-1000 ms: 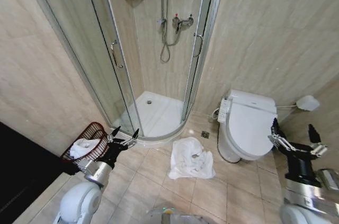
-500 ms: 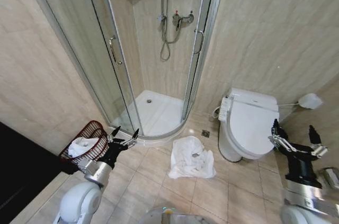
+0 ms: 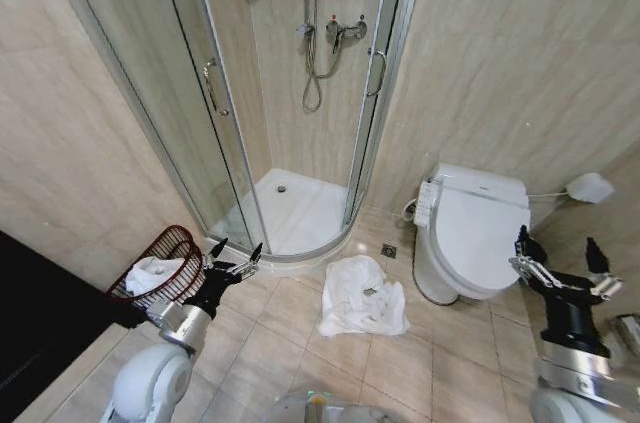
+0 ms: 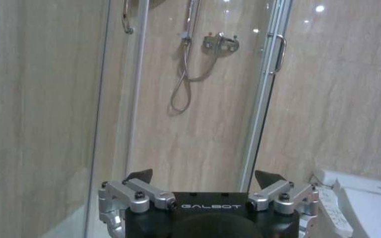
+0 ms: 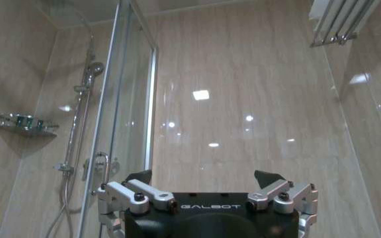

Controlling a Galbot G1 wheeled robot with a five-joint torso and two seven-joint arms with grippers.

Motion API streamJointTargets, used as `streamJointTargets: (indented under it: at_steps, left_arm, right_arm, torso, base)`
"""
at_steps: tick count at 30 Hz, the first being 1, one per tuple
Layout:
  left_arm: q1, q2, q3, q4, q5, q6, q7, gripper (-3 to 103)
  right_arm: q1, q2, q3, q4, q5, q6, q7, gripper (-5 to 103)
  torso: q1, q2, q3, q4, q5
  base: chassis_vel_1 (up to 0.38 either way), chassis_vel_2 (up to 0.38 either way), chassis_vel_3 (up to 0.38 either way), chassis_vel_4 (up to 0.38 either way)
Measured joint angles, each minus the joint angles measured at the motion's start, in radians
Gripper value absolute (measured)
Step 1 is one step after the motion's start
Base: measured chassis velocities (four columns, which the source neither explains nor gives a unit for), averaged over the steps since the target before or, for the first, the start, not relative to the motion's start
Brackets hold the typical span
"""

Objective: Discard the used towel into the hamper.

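Head view: the white towel (image 3: 363, 298) lies crumpled on the floor (image 3: 300, 338) between hamper (image 3: 170, 248) and toilet (image 3: 470, 233); left hand (image 3: 236, 255) spread wide, empty, beside the hamper; right hand (image 3: 558, 265) likewise wide, empty. Left wrist view: left hand (image 4: 204, 177) agape, facing the shower (image 4: 184, 69); right wrist view: right hand (image 5: 204, 177) agape, holding nothing.

The right gripper (image 5: 204, 177), fingers (image 5: 139, 176) spread, faces the tiled wall.

"GALBOT" in pale letters on black body of left gripper (image 4: 204, 181); same "GALBOT" on black body of right gripper (image 5: 204, 181).
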Motion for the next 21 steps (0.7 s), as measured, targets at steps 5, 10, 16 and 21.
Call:
streamJointTargets:
  at_steps: [5,10,16,21]
  left_arm:
    - [0.0,0.0,0.0,0.0,0.0,0.0,0.0,100]
    - [0.0,0.0,0.0,0.0,0.0,0.0,0.0,100]
    - [0.0,0.0,0.0,0.0,0.0,0.0,0.0,100]
    - [0.0,0.0,0.0,0.0,0.0,0.0,0.0,100]
  right_arm:
    - [-0.004,0.001,0.0,-0.001,0.003,0.006,-0.005,100]
    - [-0.004,0.0,-0.002,-0.001,0.004,0.008,-0.007,100]
    - [-0.006,0.002,0.0,-0.001,0.005,0.008,-0.007,100]
    - [-0.011,0.004,0.003,-0.001,0.007,0.011,-0.007,100]
  torso:
    - [-0.012,-0.025,-0.014,0.0,0.0]
    - [-0.022,-0.048,-0.026,0.0,0.0]
    - [-0.034,-0.077,-0.043,0.0,0.0]
    - [-0.045,-0.101,-0.056,0.0,0.0]
  base:
    - [0.0,0.0,0.0,0.0]
    - [0.0,0.0,0.0,0.0]
    - [0.0,0.0,0.0,0.0]
    - [0.0,0.0,0.0,0.0]
